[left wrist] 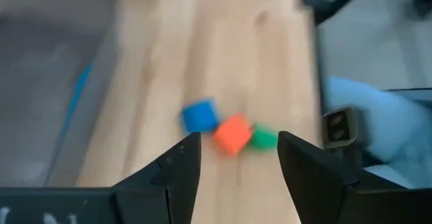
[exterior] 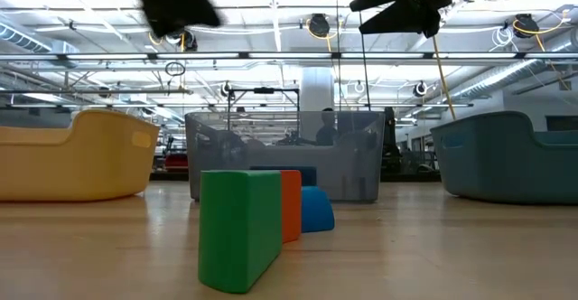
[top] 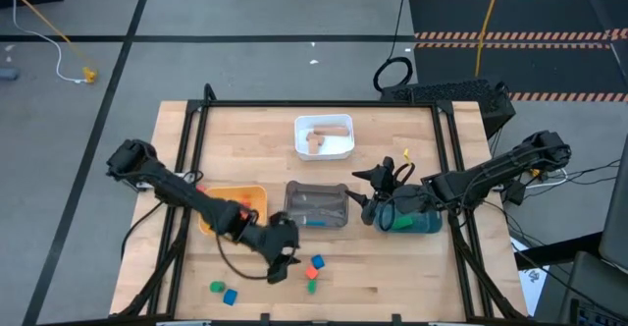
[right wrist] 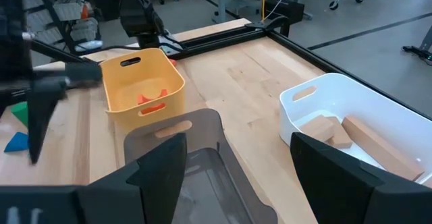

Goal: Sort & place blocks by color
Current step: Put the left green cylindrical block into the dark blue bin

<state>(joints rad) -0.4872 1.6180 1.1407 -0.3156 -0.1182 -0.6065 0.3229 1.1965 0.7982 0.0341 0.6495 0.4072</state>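
A blue block (top: 316,261), a red-orange block (top: 311,271) and a green block (top: 312,287) lie close together on the table near its front edge; they also show in the left wrist view, blue (left wrist: 200,116), red-orange (left wrist: 233,133), green (left wrist: 263,138). My left gripper (top: 285,264) is open and empty above the table, just left of them. A second green block (top: 216,287) and blue block (top: 231,296) lie at the front left. My right gripper (top: 361,189) is open and empty above the right end of the grey tray (top: 319,205).
A yellow tray (top: 257,190) with red-orange blocks (right wrist: 152,97) stands left of the grey tray. A white tray (top: 324,154) with tan wooden blocks (right wrist: 371,143) stands at the back. A teal tray (top: 424,223) stands at the right, under my right arm.
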